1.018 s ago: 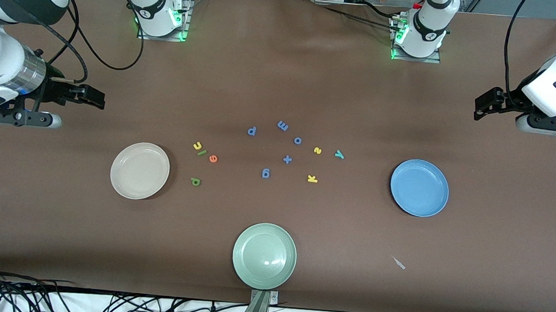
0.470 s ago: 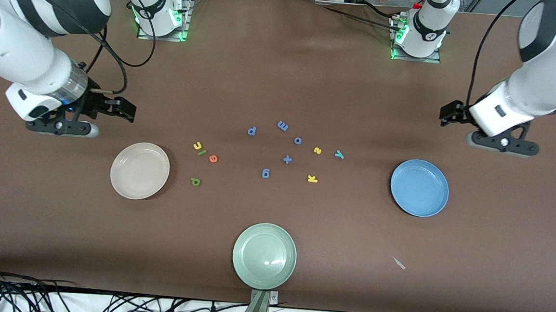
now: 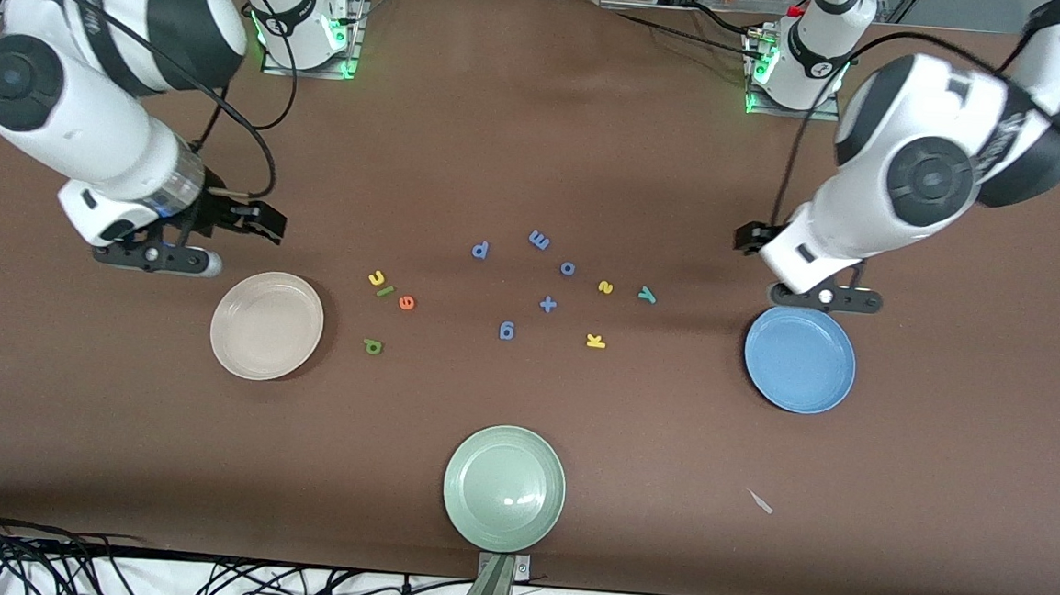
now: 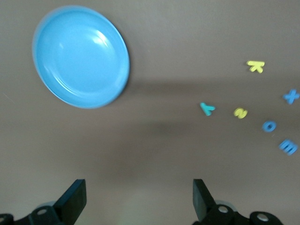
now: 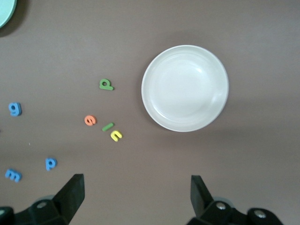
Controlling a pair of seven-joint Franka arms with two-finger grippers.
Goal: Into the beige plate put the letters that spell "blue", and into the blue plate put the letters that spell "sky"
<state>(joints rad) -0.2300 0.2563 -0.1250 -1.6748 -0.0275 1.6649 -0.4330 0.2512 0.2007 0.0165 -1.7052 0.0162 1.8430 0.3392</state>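
Four letters lie beside the beige plate (image 3: pixel 267 325) (image 5: pixel 185 88): yellow u (image 3: pixel 377 278) (image 5: pixel 116 135), green l (image 3: pixel 385 291) (image 5: pixel 108 126), orange e (image 3: pixel 406 303) (image 5: pixel 90 120) and dark green b (image 3: pixel 373 346) (image 5: pixel 106 85). Toward the blue plate (image 3: pixel 800 357) (image 4: pixel 80 56) lie yellow s (image 3: pixel 605 287) (image 4: pixel 240 113), teal y (image 3: pixel 647 295) (image 4: pixel 206 108) and yellow k (image 3: pixel 595 341) (image 4: pixel 256 66). Both plates hold nothing. My right gripper (image 3: pixel 263 222) (image 5: pixel 136 185) hangs open over bare table by the beige plate's rim. My left gripper (image 3: pixel 747 238) (image 4: pixel 138 187) hangs open over bare table by the blue plate's rim.
All-blue letters sit among the others: p (image 3: pixel 480 249), m (image 3: pixel 539 239), o (image 3: pixel 568 268), a plus sign (image 3: pixel 548 304) and g (image 3: pixel 507 330). A pale green plate (image 3: pixel 504 487) stands nearest the front camera. A small pale scrap (image 3: pixel 760 502) lies near it, toward the left arm's end.
Both arms have swung in from the table's ends toward the middle, the right gripper toward the beige plate and the left toward the blue plate. Letters and plates have not moved.
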